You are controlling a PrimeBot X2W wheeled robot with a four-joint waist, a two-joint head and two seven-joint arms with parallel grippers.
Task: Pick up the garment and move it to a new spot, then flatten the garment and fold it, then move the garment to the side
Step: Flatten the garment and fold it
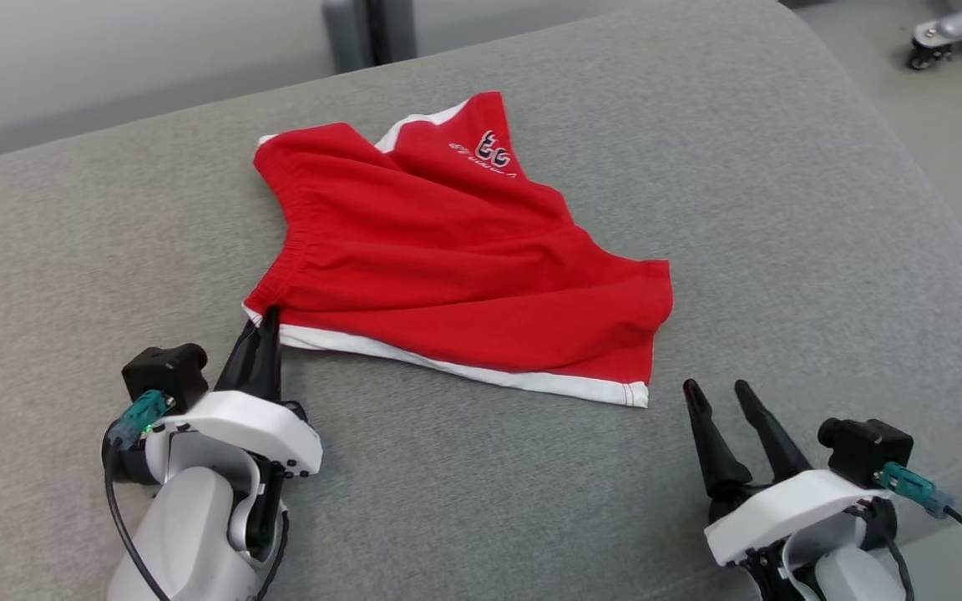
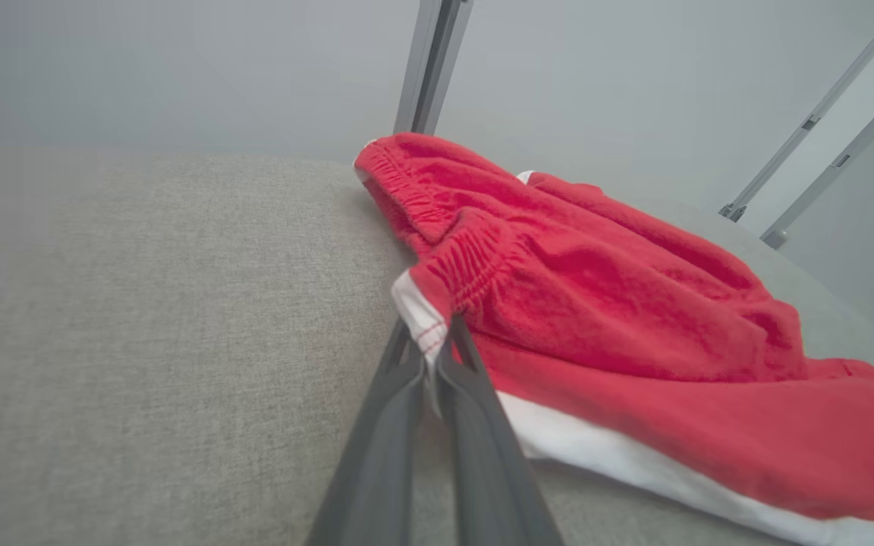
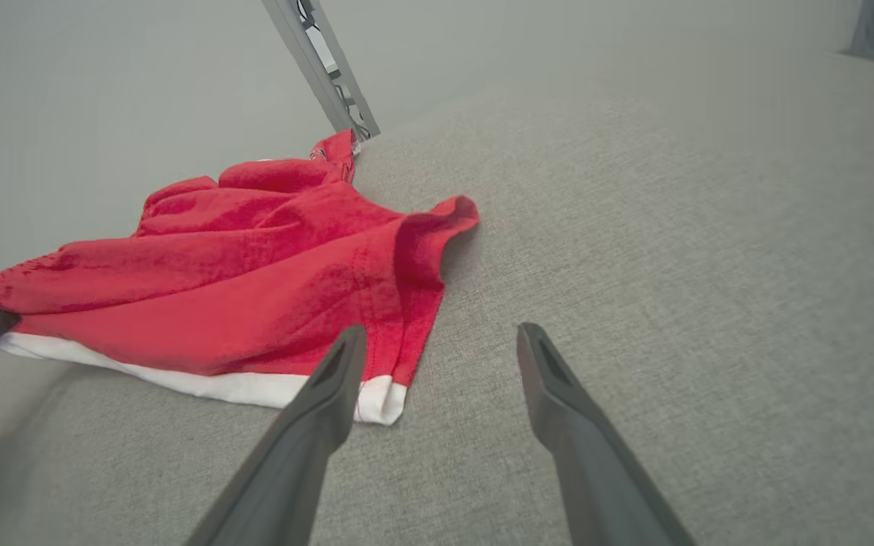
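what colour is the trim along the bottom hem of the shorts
White, on otherwise red shorts. The trim shows best in the head view.

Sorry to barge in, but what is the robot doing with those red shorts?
The left hand is shut on the near-left corner of the shorts, which lie rumpled on the grey cushion. The right hand is open near their other front corner, holding nothing. The shorts are not yet lifted.
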